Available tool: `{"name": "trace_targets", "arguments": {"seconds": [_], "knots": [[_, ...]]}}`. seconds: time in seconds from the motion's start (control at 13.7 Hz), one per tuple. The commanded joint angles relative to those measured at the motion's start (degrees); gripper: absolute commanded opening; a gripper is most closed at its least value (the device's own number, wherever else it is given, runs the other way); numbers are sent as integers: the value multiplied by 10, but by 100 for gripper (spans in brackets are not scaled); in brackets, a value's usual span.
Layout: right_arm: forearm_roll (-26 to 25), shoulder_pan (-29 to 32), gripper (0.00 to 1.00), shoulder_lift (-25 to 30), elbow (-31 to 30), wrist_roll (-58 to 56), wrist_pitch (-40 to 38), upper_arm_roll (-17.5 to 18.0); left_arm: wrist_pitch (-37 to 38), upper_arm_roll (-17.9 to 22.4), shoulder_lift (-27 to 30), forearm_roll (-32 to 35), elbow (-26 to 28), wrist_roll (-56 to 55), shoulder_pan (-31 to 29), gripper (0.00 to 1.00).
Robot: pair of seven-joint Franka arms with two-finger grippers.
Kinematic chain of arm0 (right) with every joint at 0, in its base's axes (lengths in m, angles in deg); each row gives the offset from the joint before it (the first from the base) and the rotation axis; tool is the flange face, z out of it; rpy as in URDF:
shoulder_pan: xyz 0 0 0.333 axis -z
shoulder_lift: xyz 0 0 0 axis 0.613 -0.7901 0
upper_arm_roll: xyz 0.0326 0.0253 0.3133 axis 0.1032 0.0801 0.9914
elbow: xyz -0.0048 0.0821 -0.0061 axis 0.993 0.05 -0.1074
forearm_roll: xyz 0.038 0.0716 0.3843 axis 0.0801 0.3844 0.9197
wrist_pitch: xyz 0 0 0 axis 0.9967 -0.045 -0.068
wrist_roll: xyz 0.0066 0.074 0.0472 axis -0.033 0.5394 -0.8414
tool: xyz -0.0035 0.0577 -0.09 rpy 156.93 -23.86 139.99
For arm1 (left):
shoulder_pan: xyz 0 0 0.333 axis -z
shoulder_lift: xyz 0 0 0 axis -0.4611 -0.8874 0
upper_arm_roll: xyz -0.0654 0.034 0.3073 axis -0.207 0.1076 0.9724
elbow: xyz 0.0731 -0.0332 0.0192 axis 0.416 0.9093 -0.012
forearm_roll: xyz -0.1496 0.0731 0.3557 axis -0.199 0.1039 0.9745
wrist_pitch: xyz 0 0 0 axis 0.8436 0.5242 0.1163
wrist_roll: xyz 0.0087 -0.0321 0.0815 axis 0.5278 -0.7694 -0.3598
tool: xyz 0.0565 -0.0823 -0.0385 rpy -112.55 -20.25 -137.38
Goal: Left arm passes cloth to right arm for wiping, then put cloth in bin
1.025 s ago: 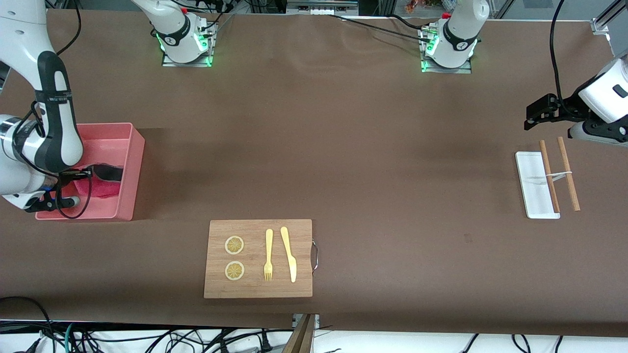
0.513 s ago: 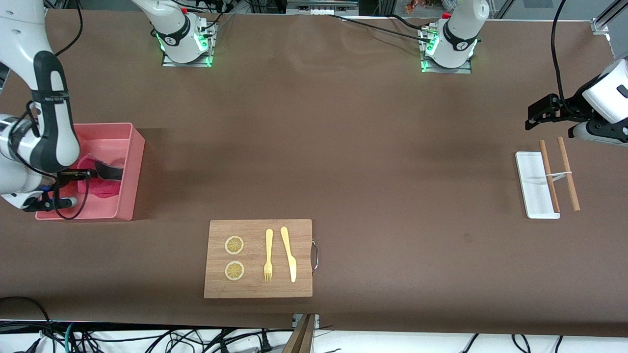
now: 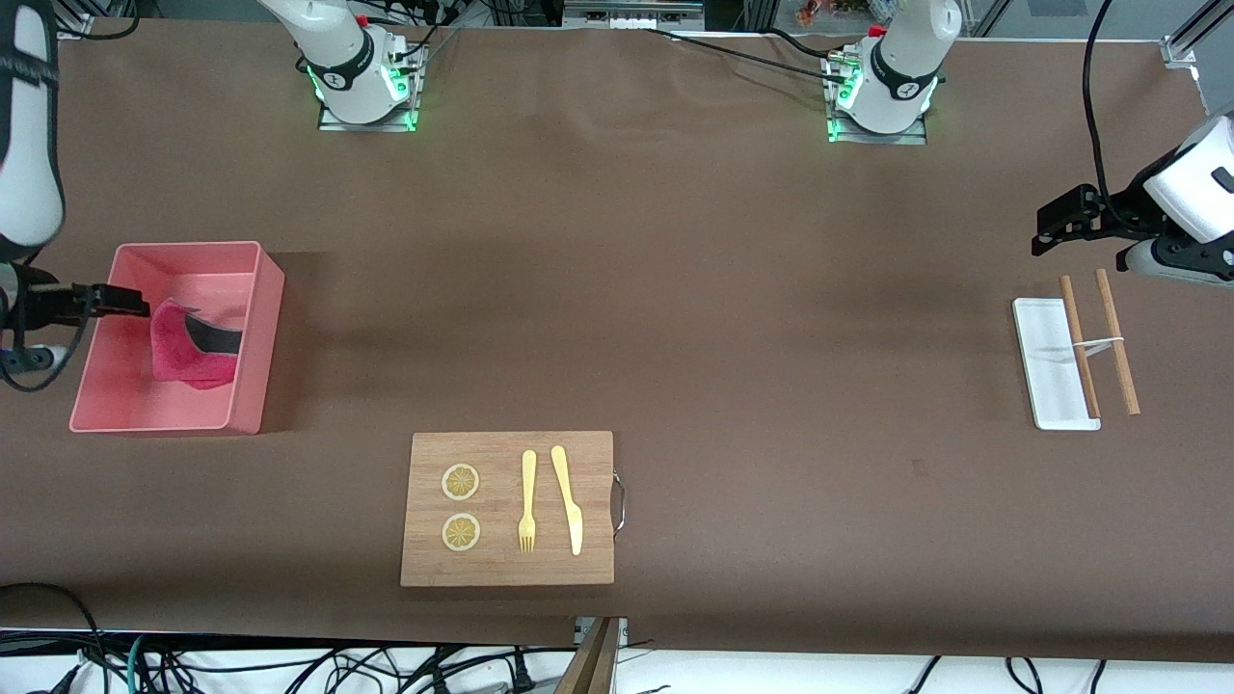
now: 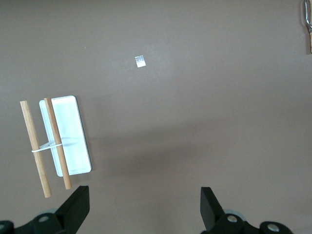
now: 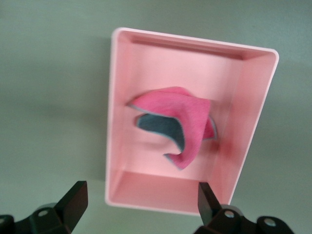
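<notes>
The pinkish-red and dark grey cloth [image 3: 193, 349] [image 5: 181, 124] lies crumpled inside the salmon-pink bin [image 3: 253, 333] [image 5: 253, 112] at the right arm's end of the table. My right gripper [image 3: 114, 301] [image 5: 141, 197] hangs open over the bin's edge with nothing between its fingers, apart from the cloth. At the left arm's end, my left gripper [image 3: 1065, 224] [image 4: 144, 197] waits open and empty over bare table beside a white tray.
A wooden board [image 3: 507, 508] with two lemon slices, a fork and a knife lies near the front camera. The flat white tray [image 3: 1051, 364] [image 4: 73, 141] has two wooden sticks [image 3: 1116, 339] along one long side. Brown table spreads between the bin and the tray.
The right gripper opened, let go of the cloth in the bin, then rose and drew back toward the right arm's end. The left arm barely moved.
</notes>
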Motion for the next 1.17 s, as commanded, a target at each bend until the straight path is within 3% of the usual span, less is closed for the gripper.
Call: {"name": "trace_targets", "arguments": {"seconds": [0.0, 0.51, 1.1], "knots": [[-3, 5, 100, 38, 17, 56, -58, 31, 2, -3, 11, -14, 10, 3, -7, 100], [-8, 5, 100, 107, 50, 195, -129, 115, 3, -3, 11, -14, 10, 3, -7, 100], [-40, 5, 100, 116, 82, 191, -135, 136, 3, -3, 11, -14, 10, 3, -7, 100]]}}
